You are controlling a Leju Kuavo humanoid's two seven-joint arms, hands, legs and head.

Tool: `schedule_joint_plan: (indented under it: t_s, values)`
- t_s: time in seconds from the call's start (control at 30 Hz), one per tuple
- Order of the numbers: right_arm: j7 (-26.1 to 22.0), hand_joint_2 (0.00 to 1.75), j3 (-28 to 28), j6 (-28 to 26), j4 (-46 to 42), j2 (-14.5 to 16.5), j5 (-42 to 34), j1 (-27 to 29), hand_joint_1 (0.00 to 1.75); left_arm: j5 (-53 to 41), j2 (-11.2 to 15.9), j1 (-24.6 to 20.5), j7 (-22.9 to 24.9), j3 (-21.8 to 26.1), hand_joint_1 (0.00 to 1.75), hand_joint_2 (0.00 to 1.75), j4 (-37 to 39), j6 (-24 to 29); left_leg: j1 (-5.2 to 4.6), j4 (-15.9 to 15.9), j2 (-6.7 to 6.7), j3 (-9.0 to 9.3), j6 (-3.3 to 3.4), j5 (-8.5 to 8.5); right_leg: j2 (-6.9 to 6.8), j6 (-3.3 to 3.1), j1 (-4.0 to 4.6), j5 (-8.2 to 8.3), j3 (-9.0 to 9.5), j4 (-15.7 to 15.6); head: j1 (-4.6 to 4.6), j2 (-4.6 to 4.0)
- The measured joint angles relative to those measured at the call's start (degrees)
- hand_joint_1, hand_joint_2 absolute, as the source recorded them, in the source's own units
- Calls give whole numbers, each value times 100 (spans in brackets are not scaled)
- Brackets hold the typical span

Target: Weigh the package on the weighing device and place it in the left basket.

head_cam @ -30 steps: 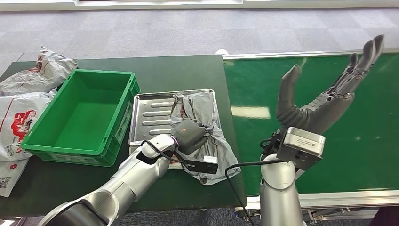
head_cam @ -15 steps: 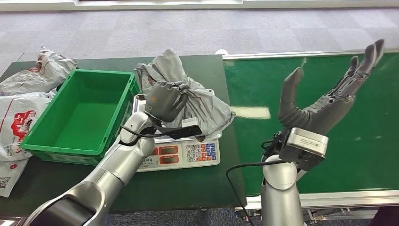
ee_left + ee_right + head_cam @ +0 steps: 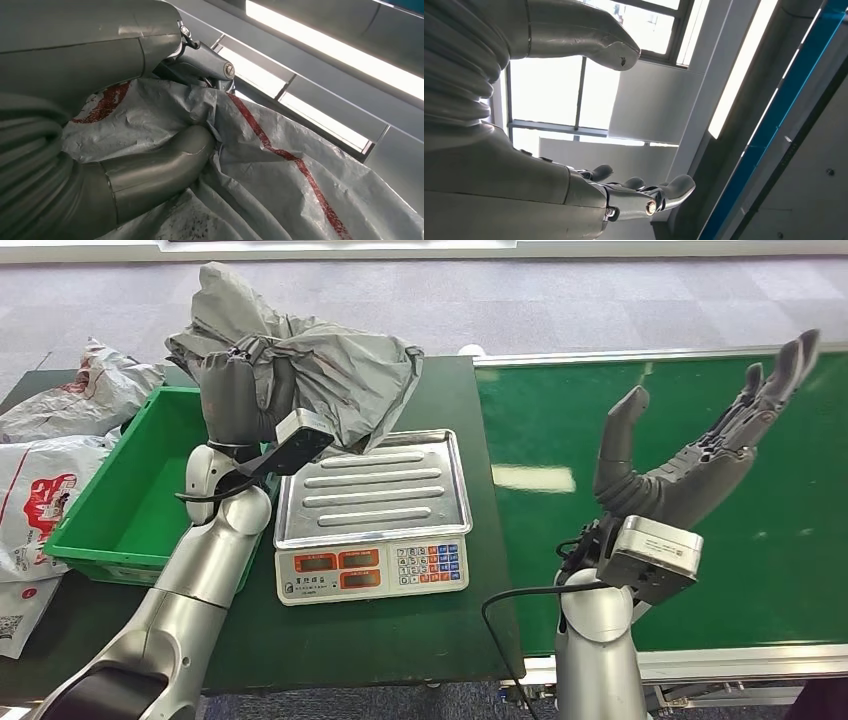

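one dark green table [image 3: 400, 640], green conveyor belt [image 3: 780, 540] alongside, grey carpet floor [image 3: 500, 310]

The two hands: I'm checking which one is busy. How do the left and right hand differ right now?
The left hand grips the grey package, raised near the green basket; the right hand holds nothing, fingers spread, over the green belt. Both are raised.

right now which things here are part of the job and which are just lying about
Job: grey package, held up by left hand; scale; green basket.

Lying about: white bags beside the basket; green belt; right hand, holding nothing.
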Motion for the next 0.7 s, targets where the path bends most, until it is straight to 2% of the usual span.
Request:
schedule_joint_plan:
  t_s: [0.1,0.17,0.27,0.33,0.5,0.7]
  values:
    - [-9,175,0,0,8,0,-7,1,0,-228,19,59,221,72,175,175,-103,156,0,0,1,0,0,0,1,0,0,0,0,0,-1,0]
    - [-6,175,0,0,10,0,-7,1,0,-1046,66,60,891,134,175,175,-73,280,1,0,1,1,0,0,1,0,1,0,-1,0,-1,0]
    - [-3,175,1,0,9,0,-18,3,0,-2595,210,-91,2183,242,175,175,377,108,2,-1,3,3,-1,1,3,-1,1,0,-1,1,-1,0]
    - [-3,175,2,0,9,0,-28,5,0,-3012,326,-254,2604,338,175,175,912,-53,3,-1,6,3,-4,3,6,-2,1,0,-3,3,-1,0]
    - [32,175,14,0,9,0,-15,6,0,-2953,584,-494,2623,671,175,175,2203,-122,3,-1,5,5,-9,6,7,-4,2,1,-4,9,-1,0]
    - [143,175,42,2,14,0,63,0,0,-2870,718,-504,2701,969,175,175,3010,-175,2,-1,1,-1,-9,5,3,-6,1,-1,-5,10,-1,0]
